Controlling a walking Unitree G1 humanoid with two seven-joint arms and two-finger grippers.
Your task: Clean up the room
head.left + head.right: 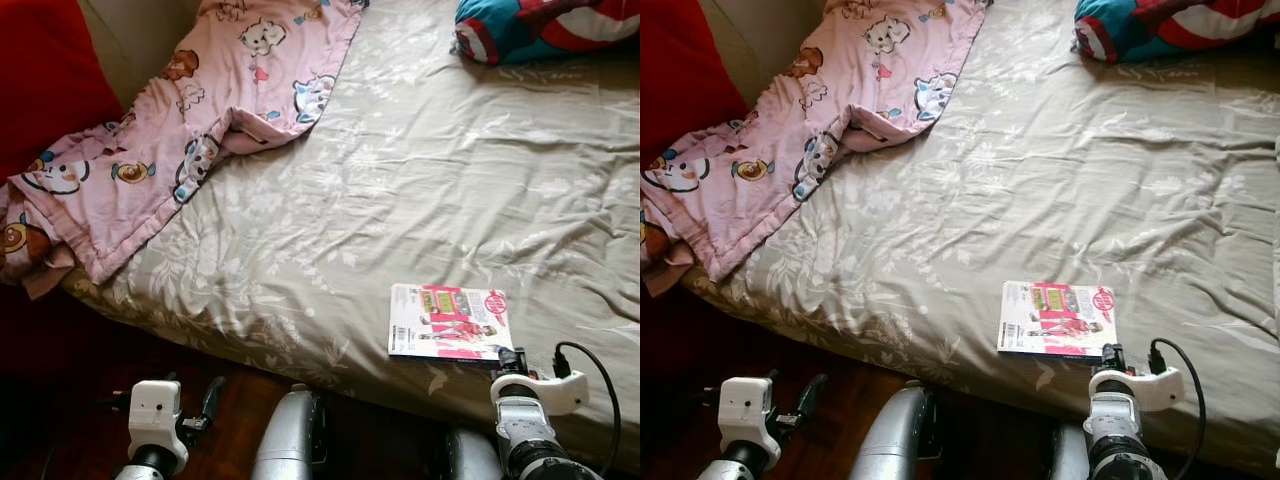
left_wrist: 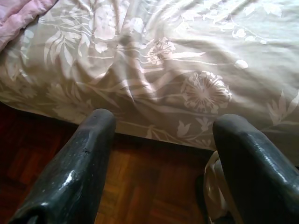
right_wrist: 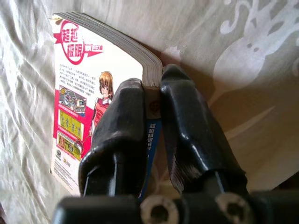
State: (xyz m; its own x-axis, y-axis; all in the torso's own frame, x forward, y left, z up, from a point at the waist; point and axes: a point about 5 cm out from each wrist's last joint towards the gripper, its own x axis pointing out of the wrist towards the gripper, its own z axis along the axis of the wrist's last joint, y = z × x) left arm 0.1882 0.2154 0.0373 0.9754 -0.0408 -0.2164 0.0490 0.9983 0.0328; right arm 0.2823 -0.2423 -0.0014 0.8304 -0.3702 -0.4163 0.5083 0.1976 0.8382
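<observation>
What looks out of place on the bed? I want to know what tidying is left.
The pink blanket lies crumpled at the bed's left corner, its end hanging over the edge. A book sits near the front edge, where the right gripper is shut on its spine. The left gripper hangs open above the floor.

A big bed (image 1: 420, 200) is covered with a grey-brown sheet with white flowers and leaves on it. The sheet has soft wrinkles. A pink blanket with cartoon animals (image 1: 170, 130) lies crumpled over the far left corner of the bed and hangs off its left edge. A blue, red and white cushion (image 1: 545, 28) sits at the far right edge. Under the near edge is a dark red-brown wooden floor (image 2: 140, 186) made of small blocks. Something big and red (image 1: 45, 70) stands at the left. Light falls softly across the bed.
</observation>
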